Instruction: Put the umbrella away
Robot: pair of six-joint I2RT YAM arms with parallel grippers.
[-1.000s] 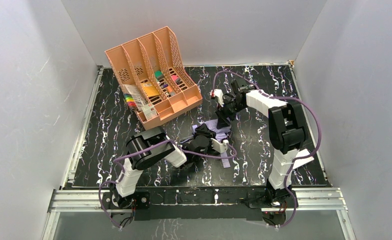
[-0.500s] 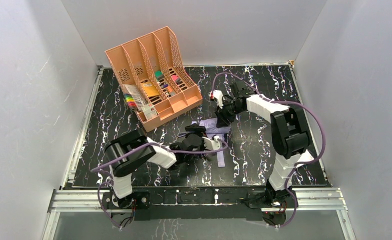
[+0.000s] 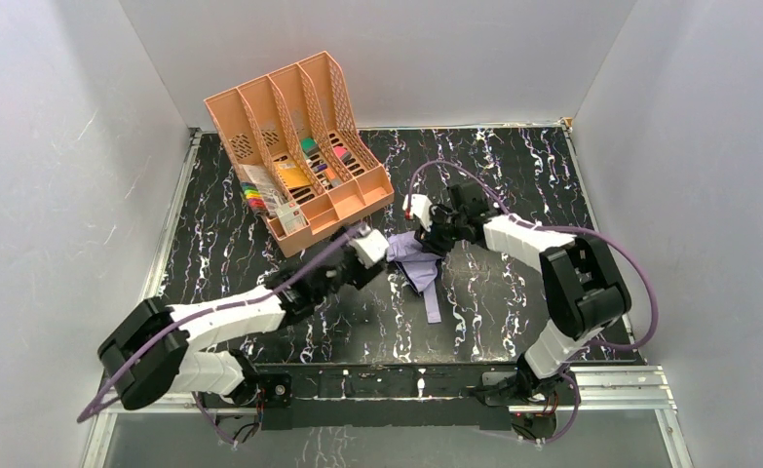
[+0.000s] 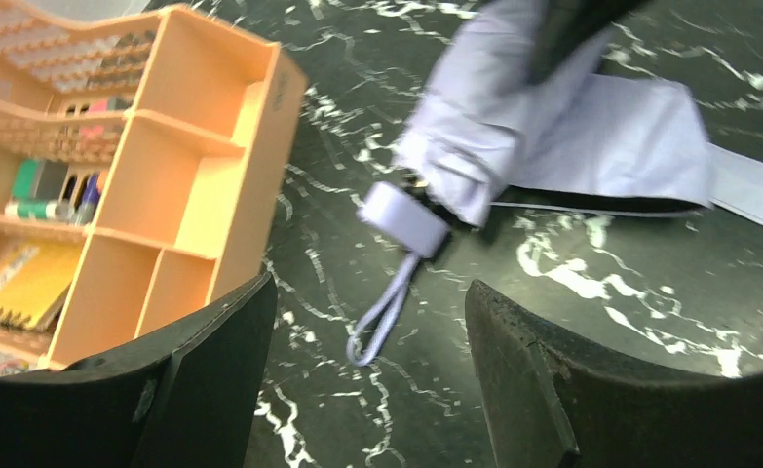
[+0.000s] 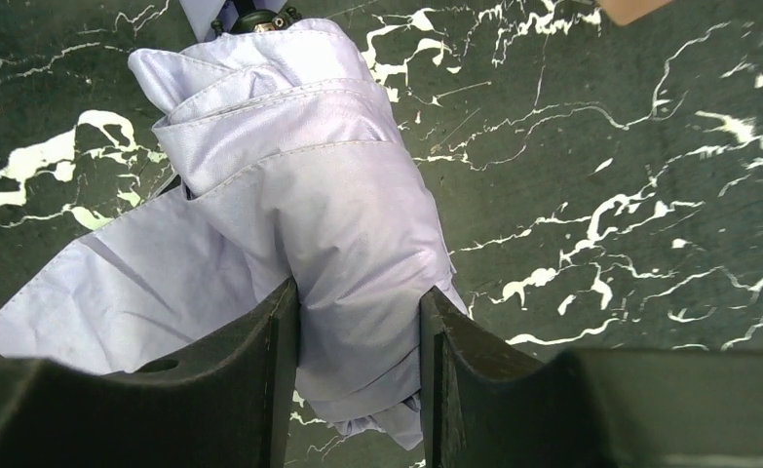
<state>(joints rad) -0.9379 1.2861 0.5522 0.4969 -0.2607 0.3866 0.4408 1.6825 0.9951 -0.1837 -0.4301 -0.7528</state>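
So, my right pincer [image 5: 358,317] is pinching the umbrella [image 5: 299,185]. Both fingers [image 5: 260,390] press into the folded lavender bundle from either side, and the fabric bulges a bit between them. A loose flap spreads flat on one side of the bundle.

The umbrella itself lies on the black marbled table [image 3: 533,161], roughly mid-table. It's just right of the near-right corner of the peach file organiser [image 3: 260,107], close to it but not touching. The long strap [image 3: 433,302] trails off toward the near edge.

My left pincer [image 4: 369,297] is spread wide with nothing in it. It hangs above the handle end, on the left side of the umbrella. In the gap between its fingers I see the small handle [image 4: 404,216] and its thin wrist loop [image 4: 377,322] lying on the table. The organiser sits off to the left in that wrist view, with pens and a yellow notebook [image 4: 17,283] in its slots.

From the top camera, my left arm stretches in from the near-left corner and my right arm curls in from the right. The two pincers end up close together, with the umbrella between them.
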